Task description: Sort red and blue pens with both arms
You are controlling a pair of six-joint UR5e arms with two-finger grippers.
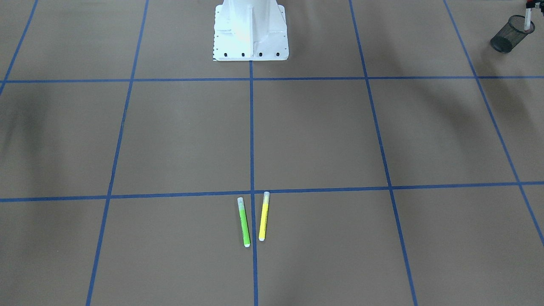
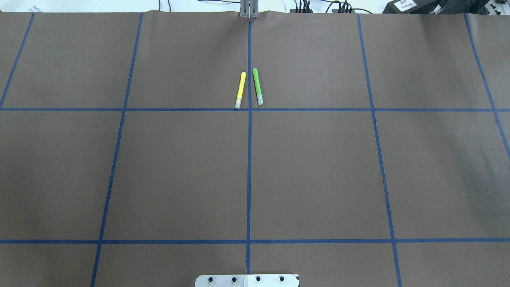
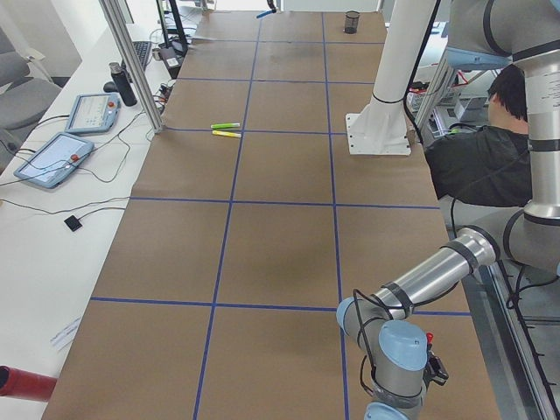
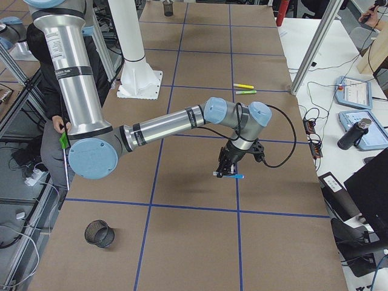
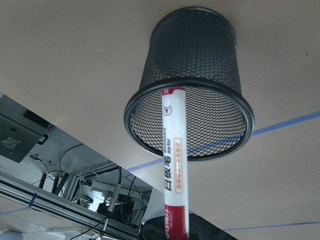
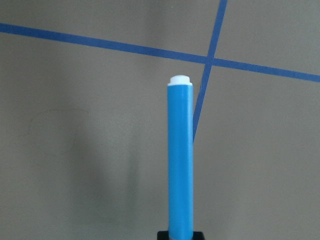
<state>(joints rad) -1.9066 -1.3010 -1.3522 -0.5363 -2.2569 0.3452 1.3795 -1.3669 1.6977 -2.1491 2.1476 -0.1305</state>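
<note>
Two grasps: left jaws pinch white-barrelled red-ended pen (image 5: 173, 165); right jaws pinch bright blue white-ended pen (image 6: 180, 160).

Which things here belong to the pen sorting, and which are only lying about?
Belong: red pen, blue pen; probably left cup, right cup.
Lying about: green marker, yellow marker.

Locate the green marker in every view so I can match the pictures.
Front-facing: green marker lower centre, left of the centre tape line.
Overhead: upper centre, right of that line.
Exterior left: upper left.
Exterior right: upper right of centre.
Left wrist: not in it.
Right wrist: not in it.
Shared landmark: the yellow marker beside it in all four exterior views.
</note>
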